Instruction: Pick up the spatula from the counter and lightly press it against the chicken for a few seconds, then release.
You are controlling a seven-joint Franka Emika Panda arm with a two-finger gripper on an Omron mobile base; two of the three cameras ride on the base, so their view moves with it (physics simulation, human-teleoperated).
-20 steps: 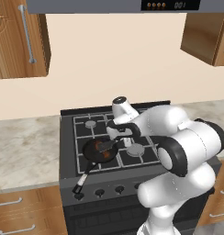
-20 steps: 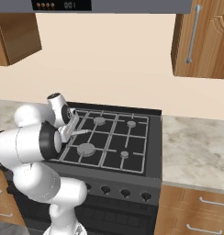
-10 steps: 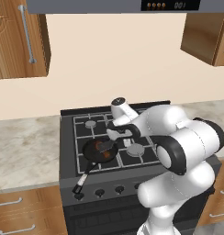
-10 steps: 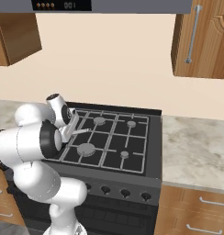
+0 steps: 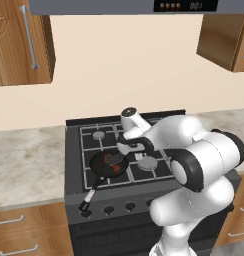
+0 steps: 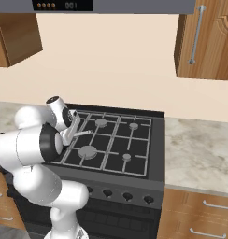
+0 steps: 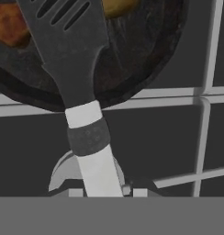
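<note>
Grasps the spatula [image 7: 70, 50] by its white handle in the gripper [image 7: 107, 192], at 6 o'clock of the hand view. Lays the slotted dark blade toward 11 o'clock over the chicken [image 7: 8, 27] in the black pan [image 7: 146, 55]; cannot tell if touching. Finds the pan on the stove [image 5: 74, 160], front-left burner in the left base view, handle toward 7 o'clock.

Spatula [image 7: 77, 92]: matt dark plastic blade, smooth pale handle with a rough dark band. Pan [image 7: 146, 69] matt black, grainy. Chicken [image 7: 8, 25] glossy, browned. Stove grate [image 7: 178, 94] dull grey metal. Worktop [image 5: 29, 160] mottled stone. Cabinet [image 5: 14, 45] satin wood grain.
</note>
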